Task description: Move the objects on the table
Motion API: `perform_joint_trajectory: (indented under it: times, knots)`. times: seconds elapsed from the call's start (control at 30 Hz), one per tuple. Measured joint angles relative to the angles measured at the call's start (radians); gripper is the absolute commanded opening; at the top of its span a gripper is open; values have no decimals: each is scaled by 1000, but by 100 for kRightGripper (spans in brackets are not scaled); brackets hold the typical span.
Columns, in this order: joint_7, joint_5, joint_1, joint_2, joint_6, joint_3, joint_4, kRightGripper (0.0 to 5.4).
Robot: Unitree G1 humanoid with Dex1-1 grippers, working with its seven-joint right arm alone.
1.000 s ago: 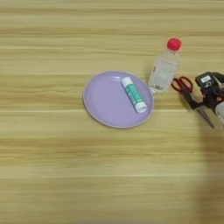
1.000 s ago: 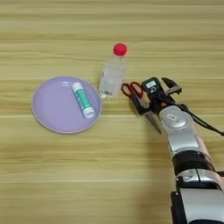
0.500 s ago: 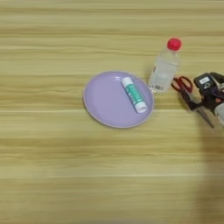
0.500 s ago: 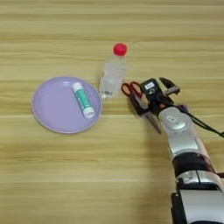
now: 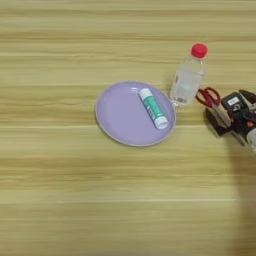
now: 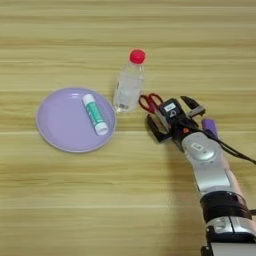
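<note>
Already the glue stick [image 6: 94,114] lay on the purple plate [image 6: 60,135], while the gripper [image 6: 175,116], fingers spread wide, straddled the ungrasped scissors [image 6: 151,103] beside the bottle [image 6: 129,82].

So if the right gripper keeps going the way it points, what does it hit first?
Most likely the scissors: the right gripper is open directly over them, pointing up-left. Beyond them stands the bottle. Height is unclear.

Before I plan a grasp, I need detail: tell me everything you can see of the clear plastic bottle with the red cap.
The small clear plastic bottle with a red screw cap stands upright on the light wooden table. Its body looks transparent and colourless, narrowing to a neck under the cap. Its base sits just right of the round lilac plate, close to the rim. The red-handled scissors lie just to its right. Nothing grips it.
</note>
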Motion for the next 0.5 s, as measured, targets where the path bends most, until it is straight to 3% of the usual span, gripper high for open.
perform_joint_trajectory:
  times: [0.27, 0.5]
  knots:
    - [-31, -15, -71, -22, 1, -5, 117, 538]
    - [-52, -32, -202, -35, -22, 9, 317, 538]
